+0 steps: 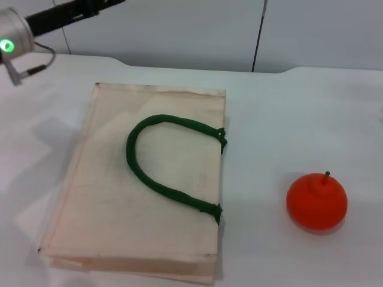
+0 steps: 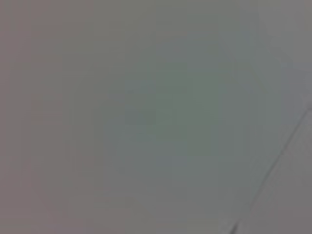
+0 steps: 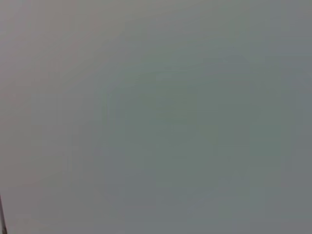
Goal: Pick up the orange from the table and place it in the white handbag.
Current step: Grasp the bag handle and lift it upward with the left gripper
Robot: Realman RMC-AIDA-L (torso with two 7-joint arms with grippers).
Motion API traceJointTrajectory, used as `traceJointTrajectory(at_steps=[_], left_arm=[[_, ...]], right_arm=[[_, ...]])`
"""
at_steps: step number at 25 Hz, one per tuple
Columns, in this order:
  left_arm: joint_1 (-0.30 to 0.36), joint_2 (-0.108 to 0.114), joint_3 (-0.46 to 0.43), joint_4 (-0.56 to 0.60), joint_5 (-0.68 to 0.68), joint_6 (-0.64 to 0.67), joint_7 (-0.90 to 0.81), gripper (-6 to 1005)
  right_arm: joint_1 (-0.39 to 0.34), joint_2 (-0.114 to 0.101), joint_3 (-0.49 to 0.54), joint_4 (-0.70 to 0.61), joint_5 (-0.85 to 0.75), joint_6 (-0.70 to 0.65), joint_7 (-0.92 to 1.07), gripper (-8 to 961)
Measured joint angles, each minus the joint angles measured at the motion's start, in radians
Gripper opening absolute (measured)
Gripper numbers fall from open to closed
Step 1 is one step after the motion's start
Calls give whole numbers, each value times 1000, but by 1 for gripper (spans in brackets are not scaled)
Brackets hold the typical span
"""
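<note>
The orange (image 1: 316,201) is small, round and bright orange-red with a short dark stem; it sits on the white table at the right front in the head view. The white handbag (image 1: 102,197) lies flat at the centre left, cream fabric with a dark green rope handle (image 1: 160,164) looped on top. Part of my left arm (image 1: 18,33), with a green light, shows at the far left back corner, well away from both; its gripper is partly in view. My right gripper is not in any view. Both wrist views show only a blank grey surface.
The white table (image 1: 281,113) ends at a back edge against a pale wall with a dark vertical seam (image 1: 259,36). Bare tabletop lies between the handbag and the orange.
</note>
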Motion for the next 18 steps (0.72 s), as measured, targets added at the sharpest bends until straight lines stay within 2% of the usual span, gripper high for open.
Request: traceJointTrajectory(at_steps=[4,9,11,15,18], left_arm=[[-64,34,1,-172,271,154,-197,831],[-125,52,2,-291,522,318,-266,828],[-156,54,2,-295,623,338,-274,826],[-173,51,2,-288,671,332,-272,823],[-185,54,2,-221,709,294,-278,821]], right_arm=[[0,0,0,-1,0,0,0,891],[0,0,0,-2,0,0,0,892],[-1,-1,0,-1,0,0,0,892],[-3,-1,0,-1,0,0,0,892],[2,-1,0,-1,0,0,0,892]])
